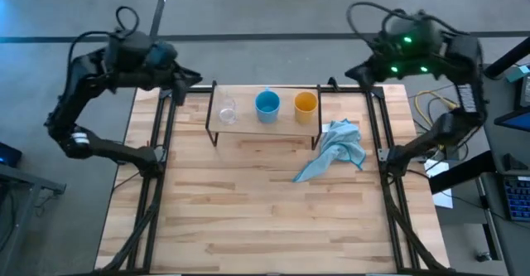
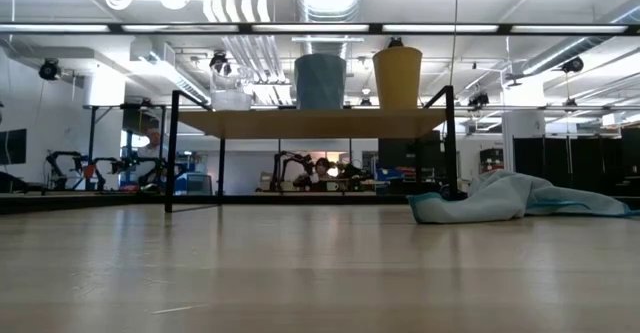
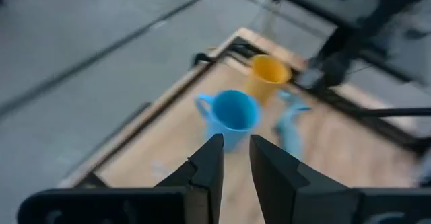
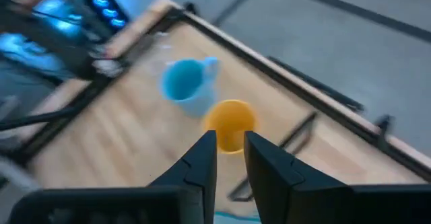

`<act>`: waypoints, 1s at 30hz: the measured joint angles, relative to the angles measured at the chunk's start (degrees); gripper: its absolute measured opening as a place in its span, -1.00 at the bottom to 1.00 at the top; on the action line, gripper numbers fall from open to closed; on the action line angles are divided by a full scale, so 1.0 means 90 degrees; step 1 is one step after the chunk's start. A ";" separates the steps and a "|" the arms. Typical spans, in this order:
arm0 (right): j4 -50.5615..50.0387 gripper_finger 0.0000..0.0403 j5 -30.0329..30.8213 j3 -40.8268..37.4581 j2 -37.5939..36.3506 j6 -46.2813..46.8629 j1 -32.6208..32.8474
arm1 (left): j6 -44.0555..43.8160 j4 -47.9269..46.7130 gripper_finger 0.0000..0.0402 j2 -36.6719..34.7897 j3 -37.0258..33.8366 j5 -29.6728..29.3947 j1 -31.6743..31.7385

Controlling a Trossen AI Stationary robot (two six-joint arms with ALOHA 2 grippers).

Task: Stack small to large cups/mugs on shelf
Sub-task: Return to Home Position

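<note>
In the upper middle of the high view, the shelf (image 1: pixel 286 120), a light-wood board on thin black legs, stands at the far edge of the wooden table (image 1: pixel 248 214) and carries all three vessels in a row. The clear glass (image 1: pixel 226 110) is at the picture's left end, the light blue mug (image 1: pixel 267 105) is in the middle, and the yellow-orange cup (image 1: pixel 305 103) is at the right end. All three are upright and stand apart from one another. The low view shows the same order along the board, with the glass only faintly visible against the bright room behind. A light blue cloth (image 1: pixel 335 149) lies crumpled on the tabletop just right of the shelf, below its right end in the high view. The left gripper (image 3: pixel 236 143) hangs off the table's upper left corner and faces toward the shelf. Its two dark fingers are drawn nearly together with only a thin gap between them, and they hold nothing. The right gripper (image 4: pixel 230 138) sits off the upper right corner. Its fingers are likewise almost together and empty. Both grippers are well apart from the cups.
</note>
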 joint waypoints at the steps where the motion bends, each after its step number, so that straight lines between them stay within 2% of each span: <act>1: 0.0009 -0.64 -0.0121 0.0000 -0.0110 -0.0021 0.0124 | -0.0162 0.0002 -0.71 -0.0108 -0.0064 0.0198 -0.0005; 3: 0.0108 -0.62 -0.0187 -0.0010 -0.0320 -0.0256 0.0487 | -0.0200 0.0103 -0.71 -0.0334 -0.0211 0.0672 -0.0075; 7: 0.0688 -0.62 -0.0113 -0.0138 -0.0666 -0.0423 0.1421 | 0.0113 0.1173 -0.71 -0.0800 -0.0727 0.1311 -0.0555; 11: 0.1492 -0.64 0.0319 -0.0561 -0.1017 -0.0785 0.2412 | 0.0684 0.2510 -0.71 -0.1269 -0.1519 0.1410 -0.1135; 14: 0.1839 -0.66 0.1097 -0.1079 -0.1308 -0.0800 0.3048 | 0.0755 0.3252 -0.71 -0.1640 -0.2257 0.1412 -0.1399; 17: 0.1852 -0.66 0.1930 -0.1744 -0.1650 -0.0588 0.3572 | 0.0724 0.3534 -0.71 -0.2114 -0.3043 0.1412 -0.1469; 22: 0.2322 -0.63 0.3162 -0.3135 -0.2385 -0.0199 0.4103 | 0.0552 0.4229 -0.71 -0.3049 -0.4388 0.1384 -0.1467; 26: 0.3451 -0.61 0.3222 -0.4409 -0.3066 -0.0470 0.4225 | 0.0375 0.4961 -0.71 -0.3752 -0.5344 0.1383 -0.1467; 30: 0.4723 -0.62 0.2506 -0.5733 -0.3823 -0.0687 0.4231 | 0.0114 0.5613 -0.71 -0.4446 -0.6048 0.1383 -0.1467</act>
